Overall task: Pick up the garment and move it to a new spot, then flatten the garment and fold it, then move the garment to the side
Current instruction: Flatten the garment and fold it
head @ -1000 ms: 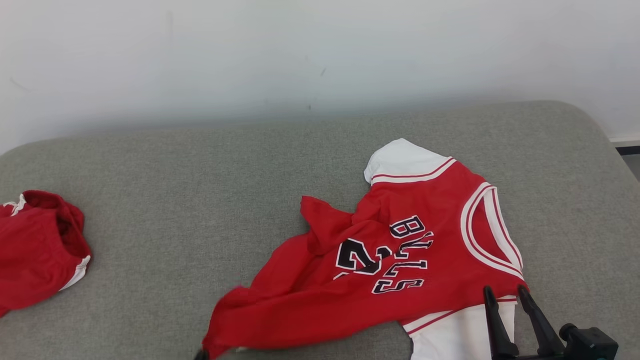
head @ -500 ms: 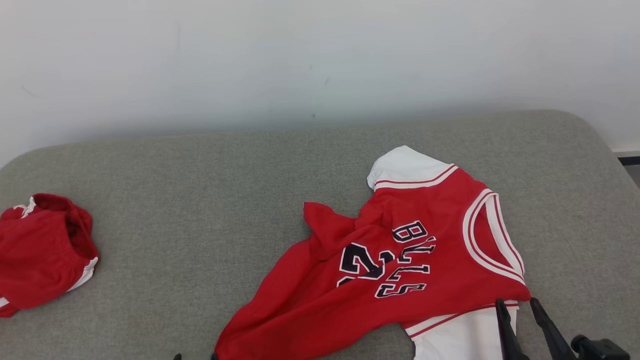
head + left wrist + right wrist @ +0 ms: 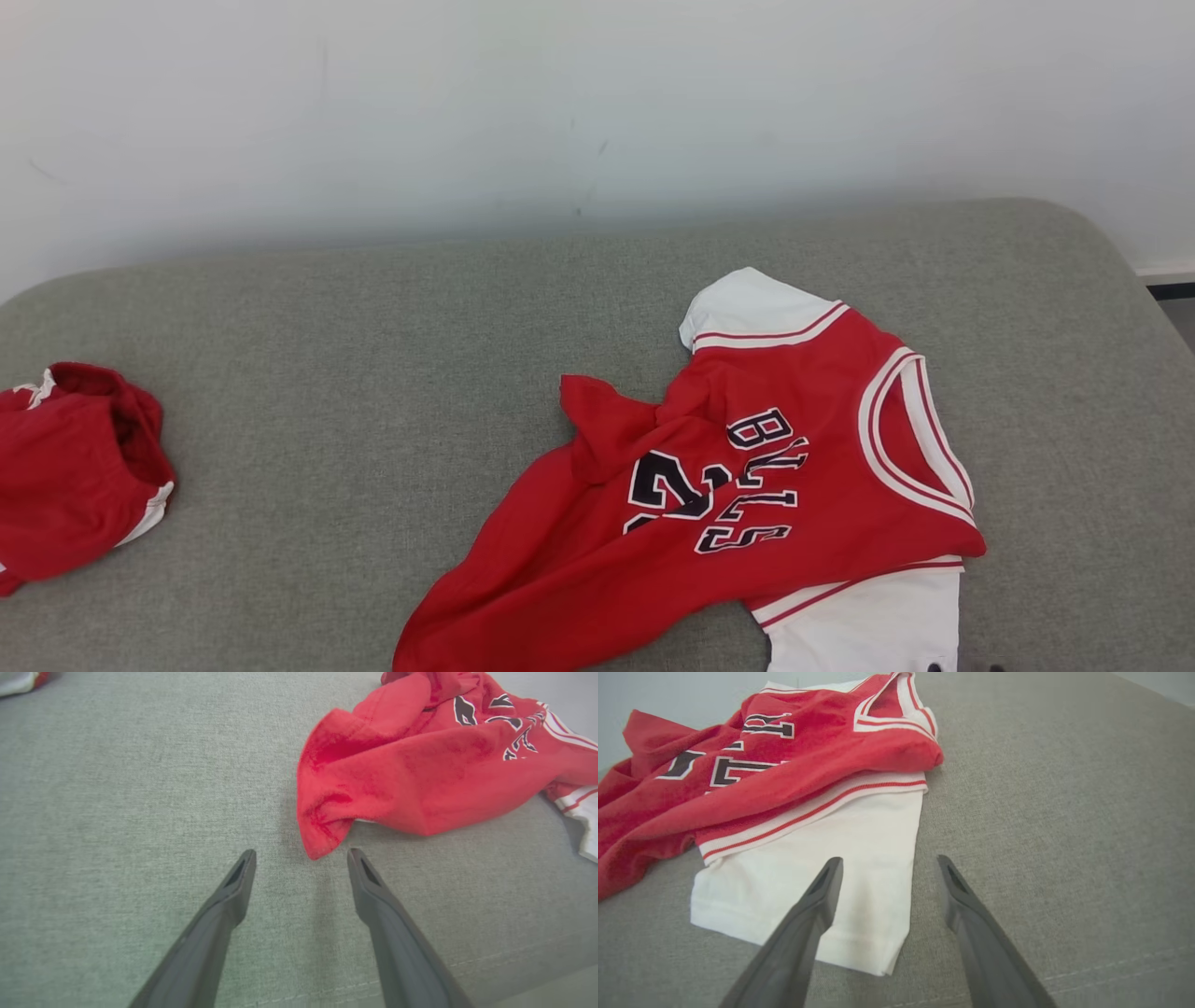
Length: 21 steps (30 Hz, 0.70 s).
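The garment (image 3: 747,485) is a red jersey with white sleeves and black lettering, lying crumpled on the right half of the grey cushion (image 3: 373,373). My left gripper (image 3: 301,856) is open just short of the garment's (image 3: 420,779) red hem corner, with nothing between its fingers. My right gripper (image 3: 887,863) is open too, its left finger over the white sleeve of the garment (image 3: 808,858), its right finger over bare cushion. In the head view only the right gripper's fingertips (image 3: 934,666) peek in at the bottom edge.
A second red garment (image 3: 75,476) with white trim lies bunched at the cushion's far left. A white wall (image 3: 597,112) rises behind the cushion. The cushion's front seam (image 3: 1111,966) runs close below my fingers. Bare cushion stretches between the two garments.
My left gripper has opened and let go of the red hem, which now lies on the cushion. Both grippers have pulled back toward the bottom edge. The camera has shifted slightly.
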Available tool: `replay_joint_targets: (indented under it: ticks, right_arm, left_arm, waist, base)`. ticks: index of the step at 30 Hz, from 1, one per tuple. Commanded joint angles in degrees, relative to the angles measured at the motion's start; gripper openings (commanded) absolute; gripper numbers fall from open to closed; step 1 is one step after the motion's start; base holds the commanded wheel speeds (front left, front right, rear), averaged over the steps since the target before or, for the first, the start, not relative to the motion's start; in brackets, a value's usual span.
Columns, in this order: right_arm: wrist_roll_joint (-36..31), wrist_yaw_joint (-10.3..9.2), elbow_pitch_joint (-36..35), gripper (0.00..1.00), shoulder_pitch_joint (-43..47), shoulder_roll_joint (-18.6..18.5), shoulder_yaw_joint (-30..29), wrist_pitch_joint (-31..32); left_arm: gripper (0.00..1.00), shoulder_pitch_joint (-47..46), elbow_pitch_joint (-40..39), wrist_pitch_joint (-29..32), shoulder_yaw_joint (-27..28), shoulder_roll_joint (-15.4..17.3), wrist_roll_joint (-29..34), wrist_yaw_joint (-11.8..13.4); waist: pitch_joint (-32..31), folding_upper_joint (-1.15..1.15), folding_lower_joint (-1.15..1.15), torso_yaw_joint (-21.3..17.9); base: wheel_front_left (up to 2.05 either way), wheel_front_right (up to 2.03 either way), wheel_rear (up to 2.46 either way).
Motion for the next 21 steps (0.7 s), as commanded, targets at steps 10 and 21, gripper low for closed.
replay_joint_targets:
  ticks: [10,21]
  right_arm:
    - [0.62,-0.14,7.55,1.0,-3.84,1.2,1.18,0.51]
    - [1.98,-0.14,13.53,1.0,-6.43,1.69,3.83,1.56]
  left_arm:
    - [1.0,-4.08,2.51,-0.19,-0.83,-0.48,0.27,0.1]
    - [0.95,-5.47,6.34,-0.19,-2.36,-0.8,-1.26,0.1]
  waist:
    - [1.09,0.0,0.0,0.15]
    - [1.06,0.0,0.0,-0.69]
  base:
    - [0.0,0.0,0.0]
    - [0.0,0.0,0.0]
